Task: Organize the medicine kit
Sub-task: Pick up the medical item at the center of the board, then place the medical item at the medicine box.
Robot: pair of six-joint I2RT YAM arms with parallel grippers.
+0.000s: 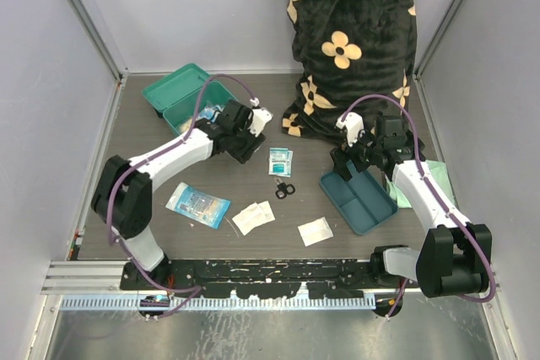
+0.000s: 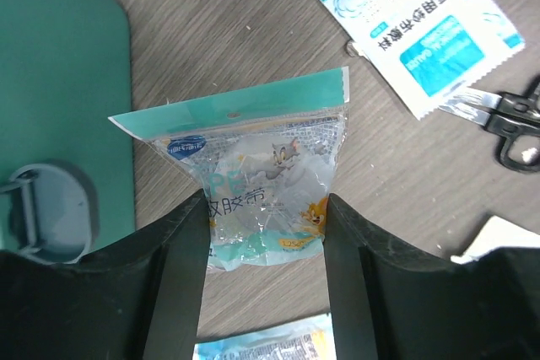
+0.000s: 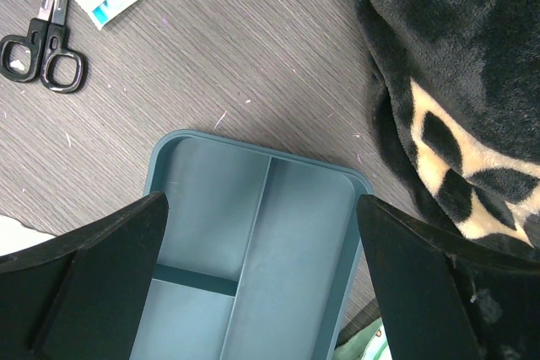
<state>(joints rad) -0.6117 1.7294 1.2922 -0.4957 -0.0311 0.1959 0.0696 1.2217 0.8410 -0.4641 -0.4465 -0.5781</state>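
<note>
Medicine kit (image 1: 173,90), far left, looks stiff, light, slick plastic, I'd grab its rim; left gripper (image 2: 266,221) half-closed on soft packet (image 2: 253,162), right gripper (image 3: 261,276) wide open, empty.

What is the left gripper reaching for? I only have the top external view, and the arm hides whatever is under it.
Observer: The left wrist view shows the left gripper straddling a clear plastic packet with a teal header strip and cartoon print, held above the table beside the teal-green plastic medicine kit.
Operator: Is it gripped?
Observer: The fingers meet both side edges of the packet and hold it.
Operator: And the other arm?
Observer: The right gripper is wide open and empty, above the dark blue-teal divided plastic tray, whose visible compartments hold nothing.
</note>
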